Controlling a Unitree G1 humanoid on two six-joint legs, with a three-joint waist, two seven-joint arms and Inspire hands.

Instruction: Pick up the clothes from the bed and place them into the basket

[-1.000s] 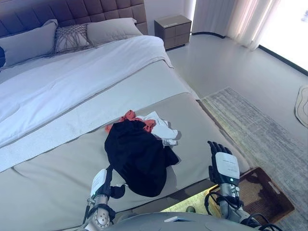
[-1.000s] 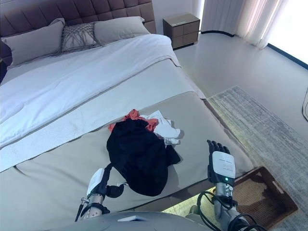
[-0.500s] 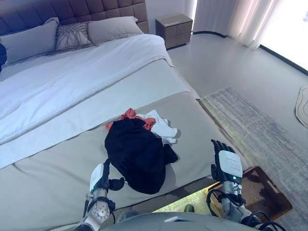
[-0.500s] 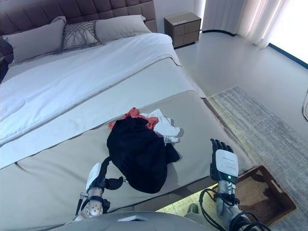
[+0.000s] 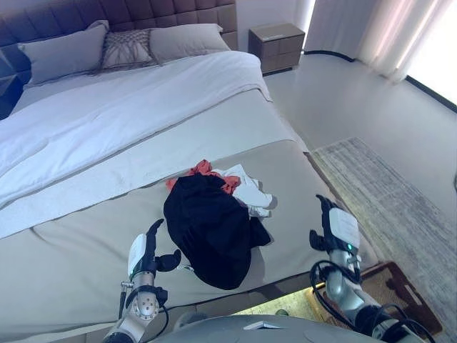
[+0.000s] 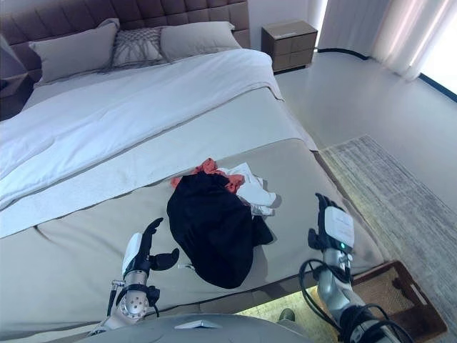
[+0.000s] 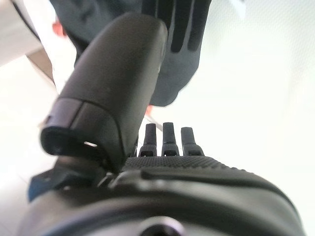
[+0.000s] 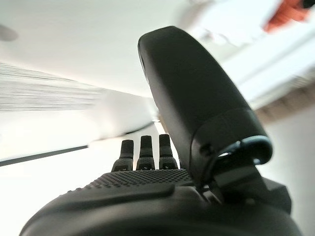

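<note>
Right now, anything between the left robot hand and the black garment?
Only grey bedcover and a small white bit at the garment's edge. The left robot hand sits open beside the black garment, apart from it, in the left eye view.

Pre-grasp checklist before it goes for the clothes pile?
1. Left hand open, empty: ok.
2. Right hand open, empty: ok.
3. Clothes pile on the bed, untouched, black garment on top: ok.
4. Left hand close beside the pile, not touching: ok.
5. Basket on the floor by the bed corner, near the right arm: ok.
6. Basket inside free: cannot tell, partly hidden.
</note>
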